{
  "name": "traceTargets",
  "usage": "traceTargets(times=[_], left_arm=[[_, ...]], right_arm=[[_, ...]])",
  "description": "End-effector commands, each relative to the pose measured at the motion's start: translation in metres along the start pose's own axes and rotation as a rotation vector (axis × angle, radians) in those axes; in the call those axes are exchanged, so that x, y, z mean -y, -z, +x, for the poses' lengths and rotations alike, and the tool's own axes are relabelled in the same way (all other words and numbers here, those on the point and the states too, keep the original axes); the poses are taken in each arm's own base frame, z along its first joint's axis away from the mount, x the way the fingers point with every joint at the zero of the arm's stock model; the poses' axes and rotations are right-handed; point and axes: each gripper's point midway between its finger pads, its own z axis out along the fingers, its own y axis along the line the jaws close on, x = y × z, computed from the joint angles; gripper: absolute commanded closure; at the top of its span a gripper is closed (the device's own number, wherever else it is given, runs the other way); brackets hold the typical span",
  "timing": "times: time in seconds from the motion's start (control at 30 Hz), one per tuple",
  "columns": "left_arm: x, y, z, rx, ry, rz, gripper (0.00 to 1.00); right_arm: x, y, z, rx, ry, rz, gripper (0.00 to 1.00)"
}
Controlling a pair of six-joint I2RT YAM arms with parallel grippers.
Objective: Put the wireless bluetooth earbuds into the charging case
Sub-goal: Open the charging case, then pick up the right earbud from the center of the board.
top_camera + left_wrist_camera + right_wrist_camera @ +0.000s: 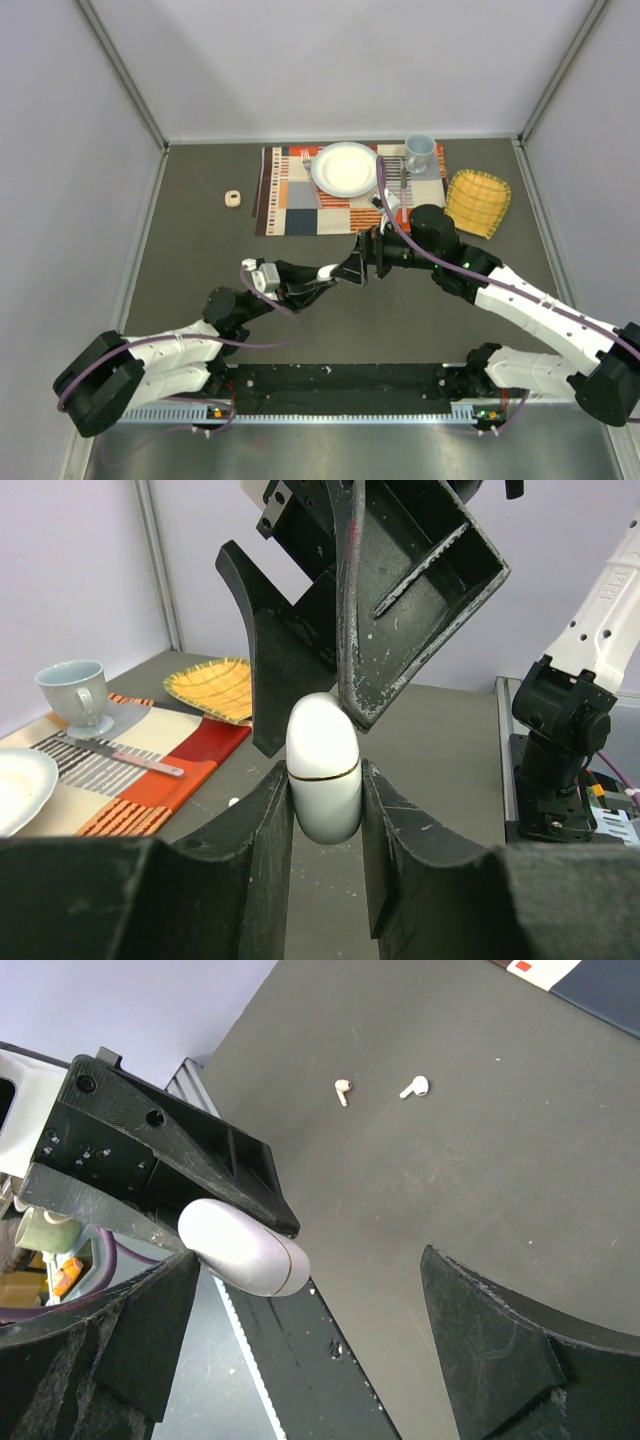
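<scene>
Midair, closed charging case point(323, 770) (earbuds point(343, 1091) outside)

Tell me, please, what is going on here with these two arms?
The left gripper is shut on a white case, its lid closed. The right gripper is open, with the case's lid end between its fingers. Two earbuds lie loose on the table, not yet inserted.

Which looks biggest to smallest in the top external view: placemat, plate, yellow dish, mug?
1. placemat, clearly the largest.
2. white plate and yellow dish, which look about alike and are not ranked against each other.
3. mug, the smallest.
</scene>
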Motion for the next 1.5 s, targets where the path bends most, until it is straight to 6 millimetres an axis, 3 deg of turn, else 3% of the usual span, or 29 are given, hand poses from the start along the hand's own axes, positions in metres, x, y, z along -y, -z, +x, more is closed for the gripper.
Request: traceTargets(times=[0.0, 0.27, 0.47, 0.63, 0.9, 1.2, 1.33, 1.4, 1.47], left_arm=[[0.032, -0.002, -0.086, 0.323, -0.157, 0.153, 1.0], [0.036, 0.005, -0.09, 0.344, -0.173, 0.154, 1.0], [0.026, 0.005, -0.085, 0.318, -0.175, 0.097, 1.0], [0.028, 0.007, -0.087, 0.325, -0.18, 0.106, 1.0], [0.024, 0.01, -0.086, 0.324, -0.184, 0.073, 1.0], [0.012, 0.014, -0.076, 0.278, -0.19, 0.001, 1.0], [0.007, 0.015, -0.072, 0.242, -0.19, -0.025, 1.0], [0.006, 0.016, -0.072, 0.237, -0.202, -0.035, 1.0], [0.004, 0.019, -0.069, 0.228, -0.197, -0.05, 1.0]], right_arm=[[0.003, -0.006, -0.022, 0.069, 0.04, 0.038, 0.09], [0.005, -0.013, -0.029, 0.077, 0.037, 0.057, 0.09], [-0.022, -0.007, -0.032, 0.084, 0.067, -0.084, 0.08], [-0.02, -0.009, -0.044, 0.102, 0.058, -0.047, 0.08], [-0.004, -0.02, -0.039, 0.071, 0.018, 0.022, 0.07], [-0.013, -0.001, -0.074, 0.198, 0.068, 0.055, 0.01], [0.004, 0.015, -0.09, 0.281, 0.085, 0.155, 0.01], [0.026, 0.026, -0.095, 0.326, 0.06, 0.254, 0.01], [0.061, 0.039, -0.095, 0.345, -0.003, 0.381, 0.01]])
